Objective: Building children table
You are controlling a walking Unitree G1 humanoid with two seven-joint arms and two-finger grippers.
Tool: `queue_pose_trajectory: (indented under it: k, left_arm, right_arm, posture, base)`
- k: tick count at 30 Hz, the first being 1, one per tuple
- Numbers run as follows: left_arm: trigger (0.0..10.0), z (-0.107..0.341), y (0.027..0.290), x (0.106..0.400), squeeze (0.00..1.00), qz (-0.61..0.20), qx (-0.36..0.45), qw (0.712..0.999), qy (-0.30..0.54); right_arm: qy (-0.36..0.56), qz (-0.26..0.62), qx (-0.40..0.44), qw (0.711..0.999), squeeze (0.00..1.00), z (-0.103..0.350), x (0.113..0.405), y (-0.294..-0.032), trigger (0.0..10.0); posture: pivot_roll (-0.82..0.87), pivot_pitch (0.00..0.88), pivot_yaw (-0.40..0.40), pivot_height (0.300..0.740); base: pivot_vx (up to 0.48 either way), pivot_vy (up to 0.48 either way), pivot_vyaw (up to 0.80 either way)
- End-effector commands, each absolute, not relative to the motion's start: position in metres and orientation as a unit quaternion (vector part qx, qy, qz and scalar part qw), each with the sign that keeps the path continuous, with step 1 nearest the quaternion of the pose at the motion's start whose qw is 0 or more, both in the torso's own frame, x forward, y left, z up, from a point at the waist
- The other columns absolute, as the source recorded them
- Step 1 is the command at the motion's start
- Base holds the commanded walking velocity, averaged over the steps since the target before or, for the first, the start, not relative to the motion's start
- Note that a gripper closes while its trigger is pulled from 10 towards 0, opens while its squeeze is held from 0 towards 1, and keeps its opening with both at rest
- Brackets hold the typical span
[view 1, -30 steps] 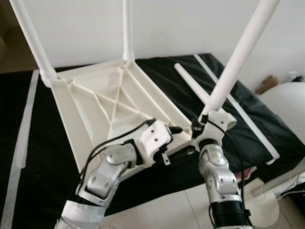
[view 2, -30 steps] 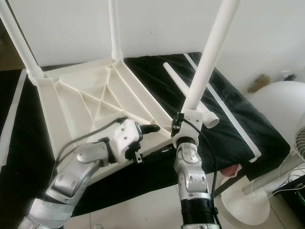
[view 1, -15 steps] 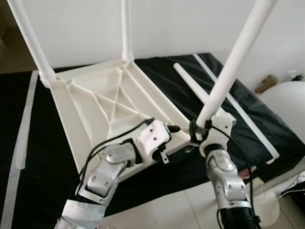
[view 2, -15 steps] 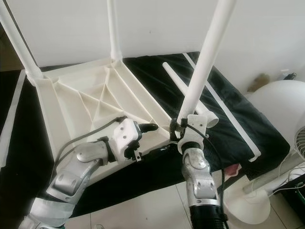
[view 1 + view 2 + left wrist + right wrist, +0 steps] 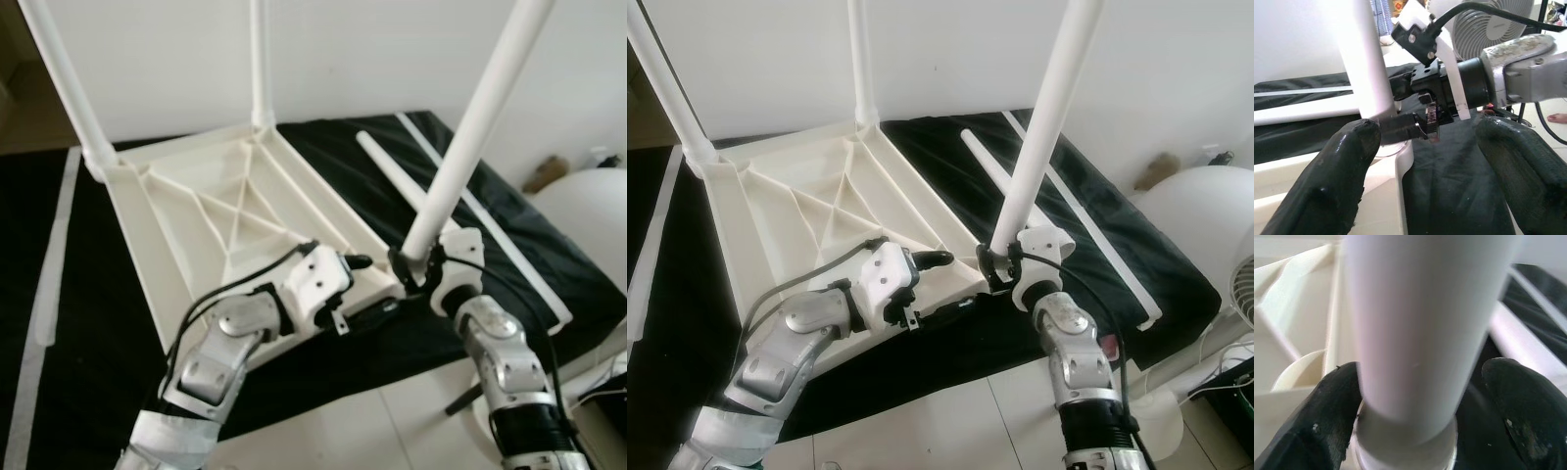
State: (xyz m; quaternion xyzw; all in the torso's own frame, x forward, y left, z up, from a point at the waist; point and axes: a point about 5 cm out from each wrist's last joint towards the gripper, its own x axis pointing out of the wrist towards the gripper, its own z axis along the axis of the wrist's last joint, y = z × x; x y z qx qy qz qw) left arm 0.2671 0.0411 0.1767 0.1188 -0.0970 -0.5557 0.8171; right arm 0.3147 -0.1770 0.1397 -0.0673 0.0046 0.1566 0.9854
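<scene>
The white plastic tabletop [image 5: 225,211] lies upside down on a black cloth. Two white legs [image 5: 64,83] [image 5: 260,59] stand in its far corners. A third table leg [image 5: 470,127] rises tilted from the near right corner. My right gripper [image 5: 411,262] is open around its base, a black finger [image 5: 1332,401] on either side of the leg [image 5: 1415,333]. My left gripper [image 5: 364,287] is open and straddles the tabletop's rim beside that corner [image 5: 1400,161]. One of its fingers [image 5: 1327,181] rests by the socket. A fourth leg [image 5: 392,171] lies loose on the cloth.
A long white strip [image 5: 490,225] runs along the cloth's right side. A white fan [image 5: 1244,294] and its round base [image 5: 588,215] stand to the right. A pale wall rises close behind the tabletop. Tiled floor [image 5: 372,431] shows at the cloth's near edge.
My right arm has swung from below the near right corner out to the right, still around the leg's base, and the leg has leaned slightly. The left arm has stayed put.
</scene>
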Motion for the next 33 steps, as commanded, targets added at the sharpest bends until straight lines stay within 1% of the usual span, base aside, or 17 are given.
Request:
queue_pose_trajectory:
  k: [1, 3, 11, 12, 13, 14, 26, 29, 30, 31, 32, 33]
  left_arm:
    - [10.0, 0.175, 0.041, 0.269, 0.0, -0.533, 0.121, 0.831, -0.099]
    - [10.0, 0.175, 0.041, 0.269, 0.0, -0.535, 0.122, 0.83, -0.101]
    - [10.0, 0.176, 0.042, 0.269, 0.0, -0.534, 0.123, 0.83, -0.103]
    - [10.0, 0.176, 0.042, 0.269, 0.0, -0.534, 0.123, 0.83, -0.103]
    - [10.0, 0.176, 0.042, 0.269, 0.0, -0.534, 0.122, 0.83, -0.103]
    - [10.0, 0.176, 0.042, 0.269, 0.0, -0.534, 0.122, 0.83, -0.103]
    - [10.0, 0.177, 0.043, 0.27, 0.0, -0.533, 0.122, 0.831, -0.103]
    - [10.0, 0.176, 0.044, 0.27, 0.0, -0.533, 0.123, 0.831, -0.101]
    - [10.0, 0.175, 0.044, 0.27, 0.0, -0.533, 0.124, 0.831, -0.1]
    - [10.0, 0.175, 0.044, 0.27, 0.0, -0.532, 0.125, 0.832, -0.1]
    - [10.0, 0.174, 0.045, 0.272, 0.0, -0.526, 0.127, 0.835, -0.098]
    - [10.0, 0.174, 0.045, 0.272, 0.0, -0.526, 0.127, 0.835, -0.098]
  right_arm:
    - [0.011, 0.206, -0.083, 0.975, 0.0, 0.139, 0.318, -0.173, 10.0]
    - [0.017, 0.242, -0.097, 0.965, 0.0, 0.139, 0.321, -0.17, 10.0]
    - [0.018, 0.286, -0.116, 0.951, 0.0, 0.139, 0.328, -0.171, 10.0]
    - [0.018, 0.287, -0.117, 0.951, 0.0, 0.139, 0.329, -0.172, 7.8]
    - [0.017, 0.287, -0.118, 0.95, 0.0, 0.14, 0.33, -0.172, 7.8]
    - [0.017, 0.289, -0.116, 0.95, 0.0, 0.14, 0.33, -0.173, 0.0]
    - [0.035, 0.267, -0.096, 0.958, 0.0, 0.133, 0.33, -0.184, 0.0]
    - [0.041, 0.25, -0.093, 0.963, 0.0, 0.131, 0.33, -0.187, 0.0]
    - [0.042, 0.24, -0.091, 0.966, 0.0, 0.13, 0.331, -0.188, 1.3]
    - [0.041, 0.231, -0.088, 0.968, 0.0, 0.13, 0.331, -0.188, 8.7]
    - [0.041, 0.219, -0.081, 0.971, 0.0, 0.13, 0.33, -0.188, 10.0]
    - [0.041, 0.219, -0.081, 0.971, 0.0, 0.13, 0.33, -0.188, 10.0]
  posture:
    - [-0.06, 0.001, -0.016, 0.74]
    - [-0.06, 0.0, -0.017, 0.74]
    - [-0.05, 0.0, -0.02, 0.74]
    - [-0.05, 0.0, -0.021, 0.74]
    - [-0.05, 0.0, -0.021, 0.74]
    - [-0.05, 0.0, -0.021, 0.74]
    - [-0.05, 0.0, -0.018, 0.74]
    - [-0.05, 0.004, -0.018, 0.74]
    - [-0.05, 0.005, -0.017, 0.74]
    - [-0.05, 0.005, -0.018, 0.74]
    - [-0.05, 0.009, -0.019, 0.74]
    - [-0.05, 0.009, -0.019, 0.74]
  base:
    - [0.0, 0.0, 0.0]
    - [0.0, 0.0, 0.0]
    - [0.0, 0.0, 0.0]
    - [0.0, 0.0, 0.0]
    - [0.0, 0.0, 0.0]
    - [0.0, 0.0, 0.0]
    - [0.0, 0.0, 0.0]
    - [0.0, 0.0, 0.0]
    - [0.0, 0.0, 0.0]
    - [0.0, 0.0, 0.0]
    - [0.0, 0.0, 0.0]
    - [0.0, 0.0, 0.0]
